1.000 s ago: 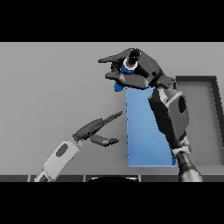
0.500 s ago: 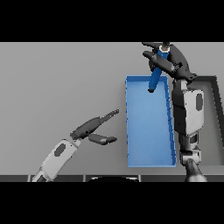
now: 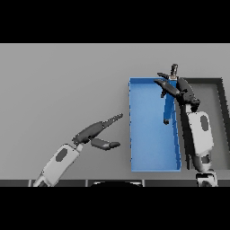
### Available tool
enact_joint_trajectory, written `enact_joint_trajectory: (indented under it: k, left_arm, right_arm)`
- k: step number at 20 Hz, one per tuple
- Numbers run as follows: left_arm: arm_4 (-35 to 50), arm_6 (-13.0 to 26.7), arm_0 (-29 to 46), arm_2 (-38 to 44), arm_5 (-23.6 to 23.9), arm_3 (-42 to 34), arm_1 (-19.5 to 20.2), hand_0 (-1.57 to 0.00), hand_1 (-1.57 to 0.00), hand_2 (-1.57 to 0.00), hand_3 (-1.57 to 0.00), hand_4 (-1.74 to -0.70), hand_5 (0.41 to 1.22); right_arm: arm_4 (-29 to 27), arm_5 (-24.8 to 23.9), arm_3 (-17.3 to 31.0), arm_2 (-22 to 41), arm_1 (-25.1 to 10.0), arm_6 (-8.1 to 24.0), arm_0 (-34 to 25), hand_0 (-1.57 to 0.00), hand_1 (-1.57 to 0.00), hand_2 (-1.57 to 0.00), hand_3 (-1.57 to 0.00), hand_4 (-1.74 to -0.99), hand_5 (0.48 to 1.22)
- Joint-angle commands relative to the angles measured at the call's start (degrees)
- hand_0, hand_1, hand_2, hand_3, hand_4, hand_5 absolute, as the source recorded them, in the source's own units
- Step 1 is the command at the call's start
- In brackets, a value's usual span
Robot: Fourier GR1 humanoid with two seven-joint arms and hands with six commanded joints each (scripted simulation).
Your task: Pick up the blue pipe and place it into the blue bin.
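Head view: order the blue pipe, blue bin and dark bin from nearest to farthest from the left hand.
From the left hand, at lower left:
1. Blue bin, just to its right.
2. Blue pipe, over the bin's right side, at the right hand.
3. Dark bin, far right.

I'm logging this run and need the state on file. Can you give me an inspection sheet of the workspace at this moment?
Surface: grey table, bare where visible.
Job's things: blue pipe hangs tilted over the right side of the blue bin, its lower end inside the bin's outline; whether it touches the floor cannot be told.
Clutter: a dark bin stands right of the blue one, partly hidden by the right arm.
Hands: right hand is over the blue bin's far right corner at the pipe's upper end; grip unclear. Left hand is open over the table left of the bin, holding nothing.
Cables: nothing seen.
Surroundings: a dark strip with pale lines and a black rounded object beyond the table's near edge.
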Motion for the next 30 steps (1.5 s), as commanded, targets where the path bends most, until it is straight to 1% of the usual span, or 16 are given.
enact_joint_trajectory:
  k: [1,4,5,6,7,8,9,11,13,15,19,23,24,26,27,30]
  left_arm:
    - [-0.15,0.66,-0.09,-0.31,0.10,0.16,-0.42,0.00,0.00,0.00,0.00,-0.83,0.471]
    - [-0.33,0.11,0.53,-0.58,-0.09,0.16,-0.18,0.00,0.00,0.00,0.00,-0.83,0.475]
    - [-0.49,0.22,0.99,-0.75,0.26,-0.32,-0.24,0.00,0.00,0.00,0.00,-0.83,0.474]
    - [0.24,0.92,-0.07,-0.02,0.18,-0.42,-0.18,0.00,0.00,0.00,0.00,-0.83,0.474]
    - [0.03,1.43,0.26,-0.45,0.45,-0.53,-0.56,0.00,0.00,0.00,0.00,-0.83,0.474]
    - [0.10,0.98,0.45,-0.45,0.11,-0.78,-0.15,0.00,0.00,0.00,0.00,-0.83,0.476]
    - [0.16,0.94,0.46,-0.36,-0.01,-0.80,0.09,0.00,0.00,0.00,0.00,-0.83,0.476]
    - [-0.21,1.12,0.41,-0.35,0.38,0.05,-0.37,0.00,0.00,0.00,0.00,-0.83,0.476]
    - [0.22,0.76,0.42,-0.07,0.46,-0.80,-0.15,0.00,0.00,0.00,0.00,-0.83,0.477]
    - [0.36,1.57,-0.21,-0.07,0.29,0.17,-0.62,0.00,0.00,0.00,0.00,-0.83,0.477]
    - [-0.21,0.57,0.79,-0.54,0.60,-0.77,-0.35,0.00,0.00,0.00,0.00,-0.83,0.471]
    - [0.01,1.02,0.67,-0.40,0.61,-0.86,-0.37,0.00,0.00,0.00,0.00,-0.83,0.471]
    - [0.16,1.25,0.52,-0.26,0.58,-1.39,-0.07,0.00,0.00,0.00,0.00,-0.83,0.472]
    - [-0.20,0.93,0.97,-0.39,0.51,-1.32,0.35,0.00,0.00,0.00,0.00,-0.83,0.470]
    - [-0.37,1.71,0.23,-0.39,0.85,-1.17,-0.15,0.00,0.00,0.00,0.00,-0.83,0.471]
    - [-0.47,2.32,-0.61,-0.24,1.20,-0.40,-0.84,0.00,0.00,0.00,0.00,-0.83,0.473]
  right_arm:
    - [-0.70,-1.00,0.23,2.67,-1.21,0.01,0.85,-1.57,-1.57,-1.57,-1.18,-1.569,1.221]
    - [-4.87,-4.96,0.38,10.87,-5.48,0.01,3.41,-1.57,-1.57,-1.57,-0.69,-1.653,1.205]
    - [-6.42,-6.94,1.04,14.06,-7.19,0.01,3.91,-1.57,-1.57,-1.57,-0.87,-1.617,1.194]
    - [-10.46,-9.77,1.78,18.32,-9.76,0.01,3.62,-1.57,-1.57,-1.57,-1.01,-1.583,1.199]
    - [-15.59,-13.07,2.66,22.04,-11.84,0.01,3.12,-1.46,-1.38,-1.33,-0.81,-1.534,1.190]
    - [-20.97,-15.13,3.28,26.24,-14.42,0.00,1.81,-1.17,-1.11,-1.07,-0.65,-1.477,1.178]
    - [-24.89,-16.21,3.57,28.91,-15.69,0.01,1.03,-0.94,-0.88,-0.85,-0.52,-1.404,1.159]
    - [-31.60,-18.69,3.81,35.03,-18.46,0.01,-1.55,-0.60,-0.57,-0.55,-0.33,-1.302,1.182]
    - [-30.41,-15.48,2.09,38.18,-20.65,0.02,-3.22,-0.38,-0.36,-0.35,-0.21,-1.234,1.091]
    - [-27.19,-12.63,0.40,41.31,-22.97,0.02,-4.46,-0.25,-0.23,-0.22,-0.13,-1.204,1.002]
    - [-26.54,-12.35,-0.08,43.60,-24.27,0.02,-5.46,-0.12,-0.09,-0.09,-0.05,-1.189,0.880]
    - [-26.22,-14.06,0.13,44.90,-23.90,-0.03,-5.89,-0.05,-0.04,-0.04,-0.02,-1.182,0.807]
    - [-25.52,-13.80,0.46,45.16,-24.22,-0.80,-5.41,-0.04,-0.03,-0.03,-0.02,-1.182,0.795]
    - [-26.05,-14.68,-1.31,44.81,-24.55,-1.68,-4.37,-0.03,-0.02,-0.02,-0.01,-1.176,0.783]
    - [-25.58,-14.05,-0.13,45.00,-24.03,-1.93,-5.09,-0.02,-0.01,-0.01,-0.01,-1.186,0.774]
    - [-25.47,-13.89,-0.68,45.25,-24.08,-1.64,-5.28,-0.02,-0.01,-0.01,-0.01,-1.186,0.767]
